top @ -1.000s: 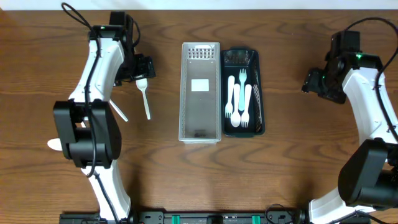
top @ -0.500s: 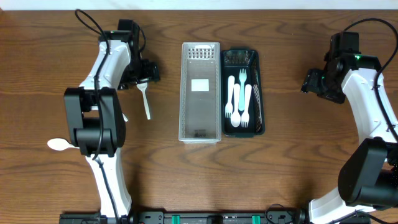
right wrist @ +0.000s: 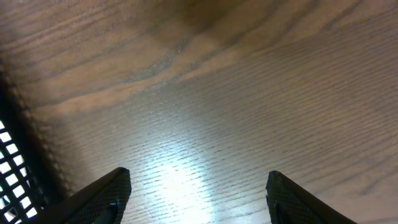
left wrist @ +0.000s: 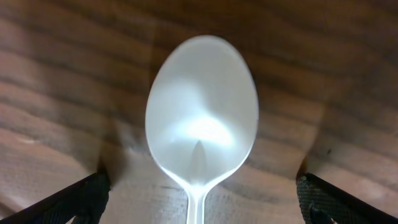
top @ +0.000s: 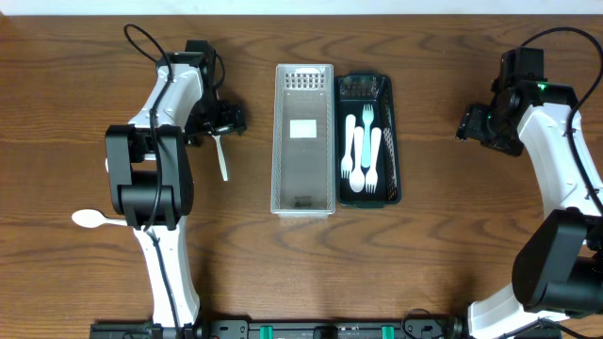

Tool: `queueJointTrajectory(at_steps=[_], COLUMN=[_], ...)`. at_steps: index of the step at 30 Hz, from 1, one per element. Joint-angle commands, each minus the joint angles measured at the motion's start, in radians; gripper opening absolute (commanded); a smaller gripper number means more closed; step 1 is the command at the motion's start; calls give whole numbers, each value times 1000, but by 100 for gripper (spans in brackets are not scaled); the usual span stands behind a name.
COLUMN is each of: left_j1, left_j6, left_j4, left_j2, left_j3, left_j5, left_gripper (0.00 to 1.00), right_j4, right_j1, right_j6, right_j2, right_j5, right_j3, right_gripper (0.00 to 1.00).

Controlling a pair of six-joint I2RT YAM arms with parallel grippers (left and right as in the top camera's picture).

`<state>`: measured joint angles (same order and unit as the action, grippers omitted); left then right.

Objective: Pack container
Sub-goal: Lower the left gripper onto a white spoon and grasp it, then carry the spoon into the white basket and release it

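Note:
A white plastic spoon (top: pixel 223 162) lies on the table left of the trays; its bowl fills the left wrist view (left wrist: pixel 202 112). My left gripper (top: pixel 219 122) is open and sits low over the spoon's bowl, with a jaw on each side of the neck (left wrist: pixel 198 199), not touching it. A clear empty tray (top: pixel 303 179) stands at the centre. A dark green tray (top: pixel 397 141) beside it holds several white and teal forks (top: pixel 361 151). My right gripper (top: pixel 477 127) is open and empty over bare wood (right wrist: pixel 199 193).
A second white spoon (top: pixel 91 218) lies at the far left near the left arm's base. The dark tray's mesh corner shows at the left edge of the right wrist view (right wrist: pixel 12 174).
My left arm has moved down and its gripper has come over the spoon's bowl, which it now covers from above. The right arm has not moved.

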<state>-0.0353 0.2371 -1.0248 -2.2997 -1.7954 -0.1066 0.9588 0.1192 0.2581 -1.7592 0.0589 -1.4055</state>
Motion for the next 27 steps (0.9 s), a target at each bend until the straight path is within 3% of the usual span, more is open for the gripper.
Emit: queueJointTrajectory(at_steps=[1, 7, 11, 16, 27], left_j1=[1, 1, 2, 1, -14], left_j6=[12, 12, 12, 12, 11], left_j4=[-22, -40, -39, -35, -74], left_j2=[-19, -19, -19, -19, 80], left_j3=[11, 11, 11, 10, -27], left_j5=[-18, -18, -17, -12, 28], left_gripper=[98, 65, 32, 9, 6], right_j4=[-3, -2, 0, 2, 1], right_j1=[5, 5, 5, 5, 6], right_j6=[-13, -13, -13, -13, -13], right_j2=[1, 1, 1, 1, 1], right_j5=[-4, -4, -4, -4, -5], right_j3=[2, 2, 2, 2, 2], right_gripper=[73, 73, 74, 74, 74])
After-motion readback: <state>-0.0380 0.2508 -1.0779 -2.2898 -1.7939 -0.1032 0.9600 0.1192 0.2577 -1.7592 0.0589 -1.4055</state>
